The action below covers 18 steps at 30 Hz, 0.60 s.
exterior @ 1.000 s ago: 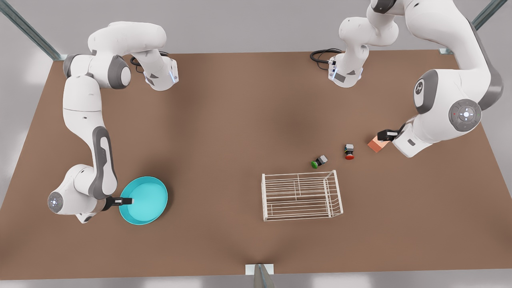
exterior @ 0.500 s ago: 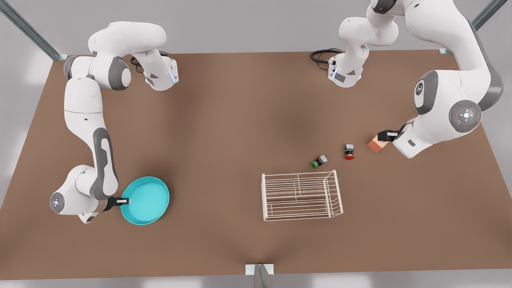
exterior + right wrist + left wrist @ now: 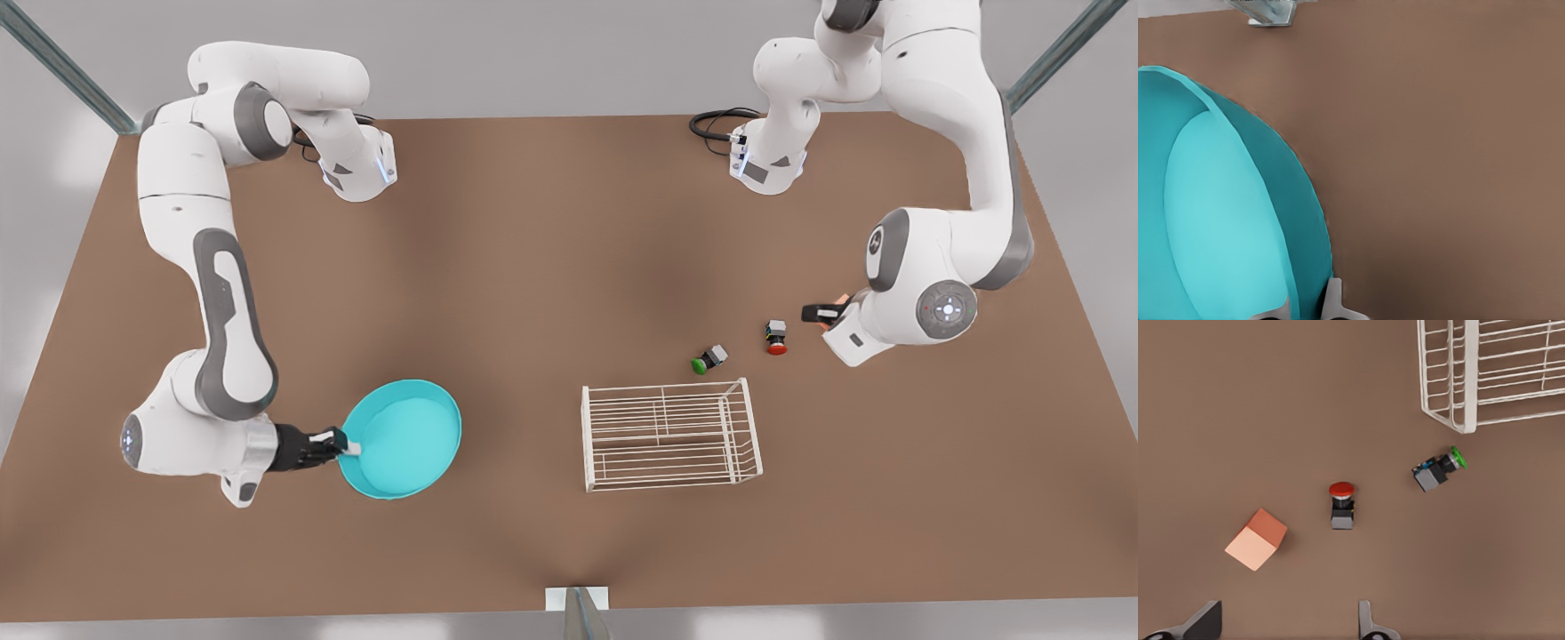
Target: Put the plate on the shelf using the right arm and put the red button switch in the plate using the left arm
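Plate (image 3: 404, 438) pinched at its rim by right gripper (image 3: 345, 444), on the front view's left, well apart from the shelf (image 3: 669, 434); its tilt suggests it is off the table. Step in hand, by my reading: carrying plate to shelf. Next: bring it over the wire rack, level, and lower it. Left gripper (image 3: 1286, 621) hovers fingers apart, holding nothing, near the red button switch (image 3: 776, 338), beside salmon block (image 3: 1257, 538) and green-capped switch (image 3: 709, 358).

Red button switch (image 3: 1341, 504) (on its side, seemingly) lies beside salmon block (image 3: 1256, 538).
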### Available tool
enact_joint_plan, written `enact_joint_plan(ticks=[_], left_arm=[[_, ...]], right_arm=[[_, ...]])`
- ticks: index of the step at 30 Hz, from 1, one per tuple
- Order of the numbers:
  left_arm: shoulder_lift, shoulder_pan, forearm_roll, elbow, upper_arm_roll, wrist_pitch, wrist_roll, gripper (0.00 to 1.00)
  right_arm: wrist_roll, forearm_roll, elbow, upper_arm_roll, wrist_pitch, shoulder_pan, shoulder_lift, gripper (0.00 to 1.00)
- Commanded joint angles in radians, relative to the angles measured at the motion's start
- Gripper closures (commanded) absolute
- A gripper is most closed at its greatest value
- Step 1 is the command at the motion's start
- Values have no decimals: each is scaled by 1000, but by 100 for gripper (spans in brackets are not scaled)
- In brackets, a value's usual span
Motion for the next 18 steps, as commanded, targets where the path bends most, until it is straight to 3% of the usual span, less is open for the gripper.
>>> enact_joint_plan(ticks=[1,5,11,18], left_arm=[[0,-15,0,-67,-1,222,-2,0],[6,-26,-2,-303,0,455,-5,0],[61,-17,-3,-455,0,722,-79,0],[77,-15,-3,-547,0,814,-79,0]], right_arm=[[-103,7,6,58,-23,3,-7,79],[287,-1,28,138,-25,35,-9,79],[764,-14,124,124,8,227,10,79],[927,-17,256,61,146,415,105,79]])
